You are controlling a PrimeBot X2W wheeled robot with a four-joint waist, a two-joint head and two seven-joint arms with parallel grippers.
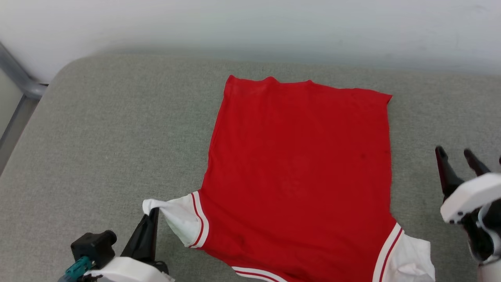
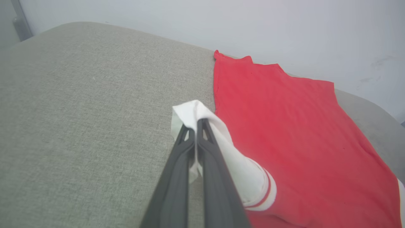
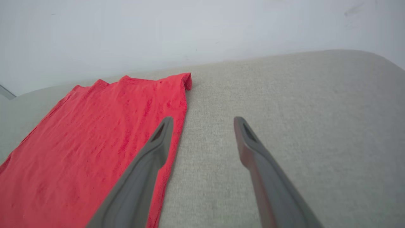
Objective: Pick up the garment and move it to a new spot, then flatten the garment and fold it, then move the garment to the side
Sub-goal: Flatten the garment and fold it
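Grey cushion (image 1: 98,137), garment (image 1: 297,176) near wall (image 1: 250,27), left gripper (image 2: 193,125) pinching sleeve (image 2: 240,171)

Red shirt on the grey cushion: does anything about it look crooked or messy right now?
Mostly flat, but the red shirt has two untidy spots. Its white sleeve on the robot's left is pinched in the left hand and pulled into a peak, and the opposite sleeve lies crumpled.

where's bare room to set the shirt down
Widest bare patch: the cushion left of the garment, to its rounded edge. A narrower strip runs between the garment and the right end effector. Crowded near-left, where the left end effector pinches the sleeve.
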